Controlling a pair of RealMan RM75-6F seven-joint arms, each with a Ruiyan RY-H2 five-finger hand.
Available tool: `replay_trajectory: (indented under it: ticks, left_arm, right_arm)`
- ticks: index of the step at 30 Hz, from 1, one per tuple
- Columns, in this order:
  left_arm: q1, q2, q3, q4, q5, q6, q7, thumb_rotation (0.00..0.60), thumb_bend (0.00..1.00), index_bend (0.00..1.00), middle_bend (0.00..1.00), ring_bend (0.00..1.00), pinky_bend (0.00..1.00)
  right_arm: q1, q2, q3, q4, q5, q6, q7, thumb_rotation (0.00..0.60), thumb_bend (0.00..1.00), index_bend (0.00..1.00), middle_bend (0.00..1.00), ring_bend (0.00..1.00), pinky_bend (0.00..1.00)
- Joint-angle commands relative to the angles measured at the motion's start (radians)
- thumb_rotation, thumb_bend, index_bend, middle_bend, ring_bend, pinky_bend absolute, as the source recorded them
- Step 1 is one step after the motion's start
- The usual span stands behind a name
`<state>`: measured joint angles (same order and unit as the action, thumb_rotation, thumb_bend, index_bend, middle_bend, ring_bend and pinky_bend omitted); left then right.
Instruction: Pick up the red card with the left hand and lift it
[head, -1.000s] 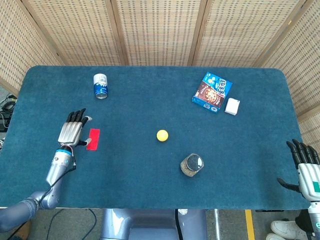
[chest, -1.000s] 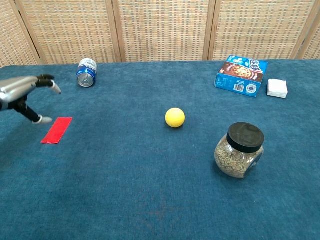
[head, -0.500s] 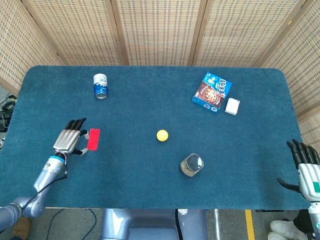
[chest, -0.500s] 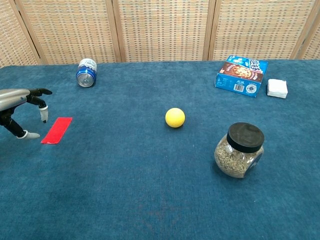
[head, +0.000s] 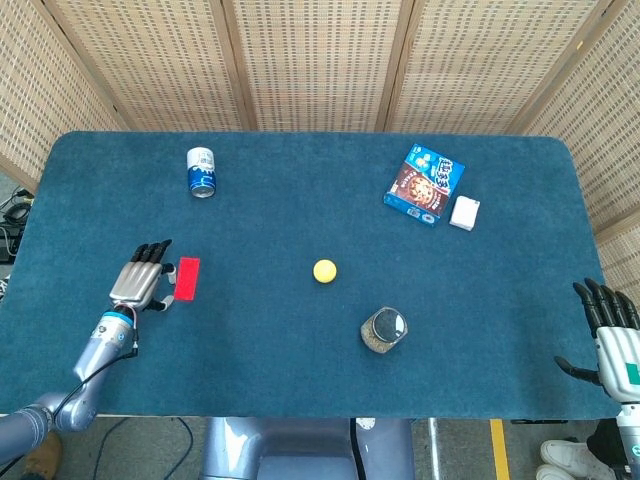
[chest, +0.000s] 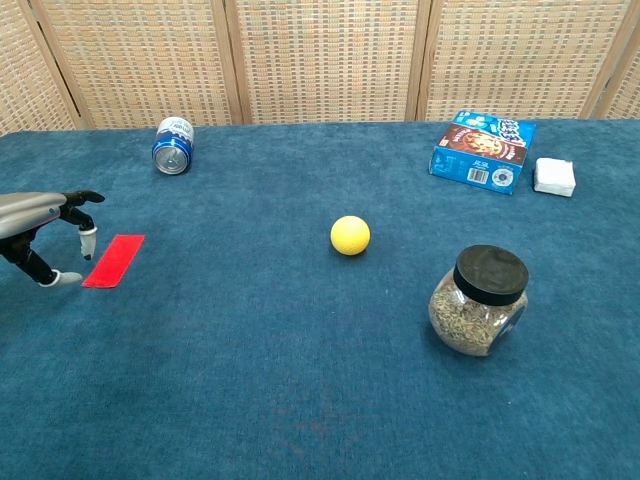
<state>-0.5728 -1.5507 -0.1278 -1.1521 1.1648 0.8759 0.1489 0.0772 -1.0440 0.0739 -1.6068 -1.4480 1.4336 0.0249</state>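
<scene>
Lying flat on the blue cloth of the bench (head: 300, 380), the red card (head: 187, 278) sits near the left edge, about midway between the front and back edges. The left hand (head: 140, 284) is just beside the card on the side toward that left edge, palm down and low over the cloth, fingers spread apart and holding nothing. In the chest view the left hand (chest: 45, 222) shows its thumb tip down by the card's near left corner and a fingertip hanging close above the card's (chest: 113, 260) left side; whether either touches the card cannot be told.

The right hand (head: 610, 335) is at the front right corner of the bench, off its edge, fingers apart and with nothing in it; only the head view shows it.

A blue and white can (head: 201, 172) lies on its side toward the back left corner. A yellow ball (head: 324, 270) rests near the middle of the bench, well apart from the card. A glass jar with a black lid (chest: 481, 300) stands upright in front of the ball and to its right, filled with something grainy. Toward the back right corner lies a blue box (head: 424, 184) with a picture of cookies on top, and a small white block (head: 465, 212) sits just beside it on the side toward the right edge.
</scene>
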Motion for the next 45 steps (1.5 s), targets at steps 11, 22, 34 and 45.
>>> replay_trajectory:
  ticks: [11,22,34,45]
  left_arm:
    - [0.000,-0.029,0.011,0.032,-0.006,-0.013,-0.007,0.600,0.31,0.51,0.00,0.00,0.00]
    - [-0.012,-0.046,0.004,0.040,-0.019,-0.021,0.015,0.600,0.32,0.51,0.00,0.00,0.00]
    - [-0.023,-0.065,-0.003,0.043,-0.065,-0.037,0.068,0.600,0.38,0.51,0.00,0.00,0.00]
    - [-0.024,-0.069,-0.001,0.041,-0.067,-0.035,0.069,0.600,0.44,0.55,0.00,0.00,0.00]
  right_arm:
    - [0.001,-0.002,0.001,0.003,0.003,-0.003,0.000,0.600,0.00,0.00,0.00,0.00,0.00]
    - [0.001,-0.002,0.001,0.003,0.005,-0.004,0.001,0.600,0.00,0.00,0.00,0.00,0.00]
    - [0.000,0.000,0.000,0.001,0.003,-0.003,0.002,0.600,0.00,0.00,0.00,0.00,0.00]
    - [0.001,0.000,0.000,0.001,0.005,-0.005,0.003,0.600,0.00,0.00,0.00,0.00,0.00]
